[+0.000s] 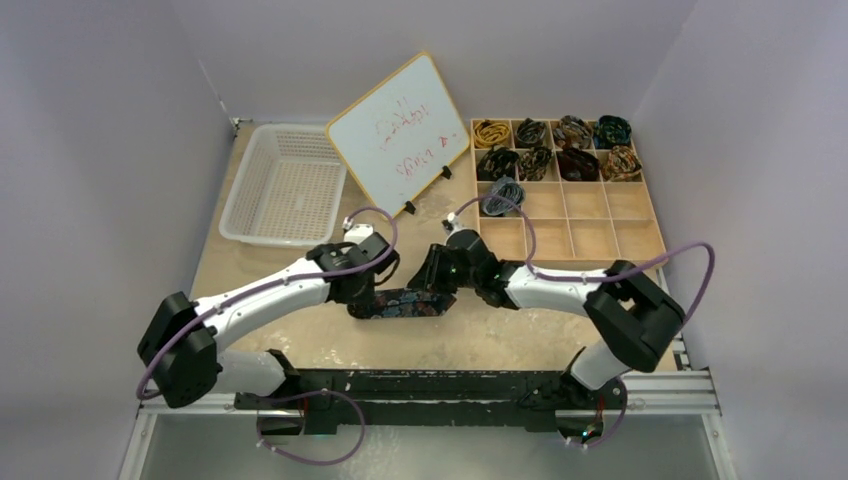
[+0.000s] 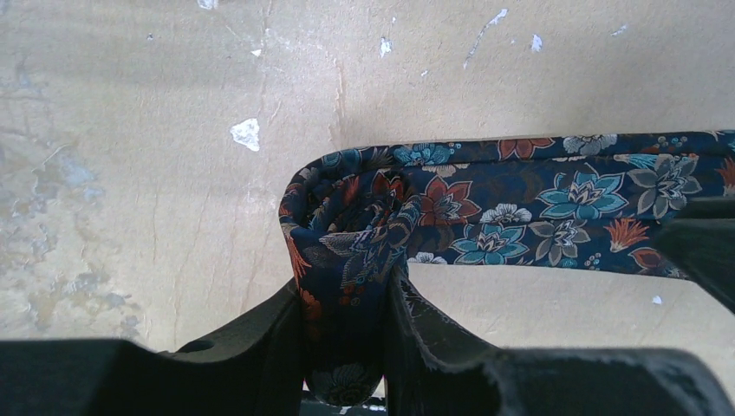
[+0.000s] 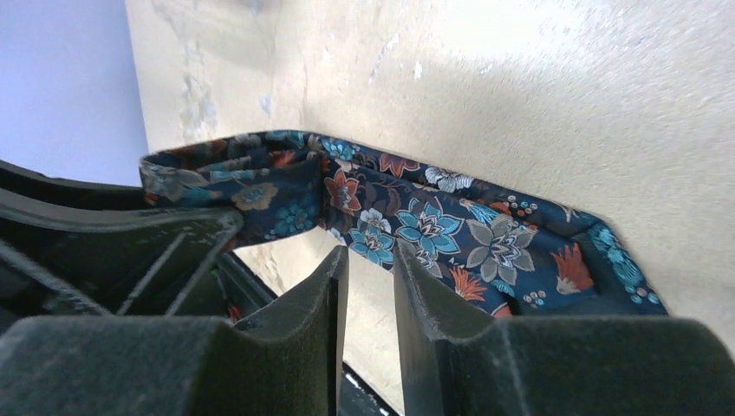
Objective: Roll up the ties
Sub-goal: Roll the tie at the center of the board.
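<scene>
Because the tie (image 2: 537,208) is soft, light and probably slippery, its coil may loosen easily. It lies on the table (image 2: 130,173), and the left gripper (image 2: 345,299) pinches its rolled end, a good hold. The right gripper (image 3: 371,260) has its fingers slightly apart, with nothing between them.

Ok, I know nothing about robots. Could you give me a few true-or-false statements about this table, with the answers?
1. The left gripper is clamped on the curled end of the navy floral tie. True.
2. The coiled ties sit in the white basket. False: they sit in the wooden tray.
3. Every compartment of the wooden tray is filled. False: only the two far rows are full, plus one coil in the third row.
4. The whiteboard stands between the basket and the tray. True.
5. The navy floral tie is fully rolled. False: most of it lies flat on the table.
</scene>
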Controlling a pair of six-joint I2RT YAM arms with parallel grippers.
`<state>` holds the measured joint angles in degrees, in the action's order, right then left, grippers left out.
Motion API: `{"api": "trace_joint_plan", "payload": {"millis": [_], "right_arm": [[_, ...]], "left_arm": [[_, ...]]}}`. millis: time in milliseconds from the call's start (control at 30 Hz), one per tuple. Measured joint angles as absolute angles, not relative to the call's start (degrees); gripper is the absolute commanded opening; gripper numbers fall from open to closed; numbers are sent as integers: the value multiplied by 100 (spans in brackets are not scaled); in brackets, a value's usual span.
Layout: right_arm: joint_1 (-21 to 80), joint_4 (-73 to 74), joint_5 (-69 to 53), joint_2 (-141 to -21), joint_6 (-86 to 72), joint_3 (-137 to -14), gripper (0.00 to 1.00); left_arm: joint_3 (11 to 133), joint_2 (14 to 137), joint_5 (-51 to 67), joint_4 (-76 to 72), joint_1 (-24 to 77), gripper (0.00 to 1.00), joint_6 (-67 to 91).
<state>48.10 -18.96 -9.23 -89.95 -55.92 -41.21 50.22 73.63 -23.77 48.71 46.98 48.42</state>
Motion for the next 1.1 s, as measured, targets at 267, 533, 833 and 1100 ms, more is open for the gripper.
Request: {"api": "trace_joint_plan", "payload": {"millis": [267,533,833,1100], "right_arm": [[4729,-1389,-43,-8191,-5682,-3959,35],[4567,-1229,226,-7898,-5811,-3553,40],[4418,-1302,169,-7647,-5887,-3203,56],[4307,-1319,58,-7387,-5878,-3151,67]], "left_arm": [[5553,8114,-2993,5446,5275,36,5424],[6047,8847,-3210,5655,5732,51,5658],[6326,9172,-2910,5087,5896,59,5269],[6326,9172,-2040,4189,5889,62,4770]]}}
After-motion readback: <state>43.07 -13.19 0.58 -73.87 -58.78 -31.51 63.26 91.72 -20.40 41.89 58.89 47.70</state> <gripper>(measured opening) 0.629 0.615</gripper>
